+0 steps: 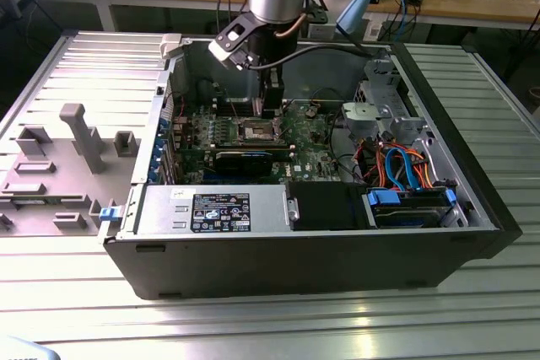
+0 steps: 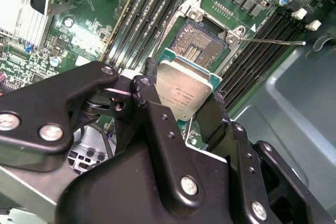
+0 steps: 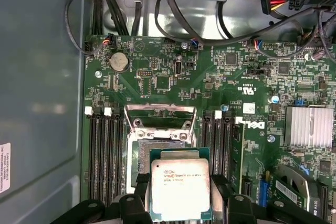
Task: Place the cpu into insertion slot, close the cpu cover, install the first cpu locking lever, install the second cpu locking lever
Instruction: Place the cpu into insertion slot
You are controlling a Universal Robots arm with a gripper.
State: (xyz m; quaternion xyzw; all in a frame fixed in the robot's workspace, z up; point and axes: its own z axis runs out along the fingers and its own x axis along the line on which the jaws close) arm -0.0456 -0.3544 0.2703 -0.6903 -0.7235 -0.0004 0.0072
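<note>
Inside an open computer case [image 1: 295, 259] lying on a ribbed metal desk [image 1: 253, 326], the robot gripper [image 1: 270, 104] hangs low over the green motherboard [image 3: 210, 87].

In both wrist views its black fingers [image 2: 157, 114] are closed on the cpu [image 2: 186, 90], pinching two opposite edges and leaving the silver top bare. The cpu is held just above the insertion slot [image 2: 197, 43], partly overlapping it and, as far as can be seen, not yet seated.

The chip looks light, stiff and flat, with a smooth metal lid that could slip. The slot's fine pin field looks fragile, so an edge hold like this one seems the right grasp.

The cpu cover [image 3: 160, 109] stands raised at the slot's far side. Long black memory slots [image 3: 105, 156] flank it closely. A thin wire locking lever [image 2: 273, 41] juts out beside the slot. Cables [image 3: 131, 9] lie beyond the board.
</note>
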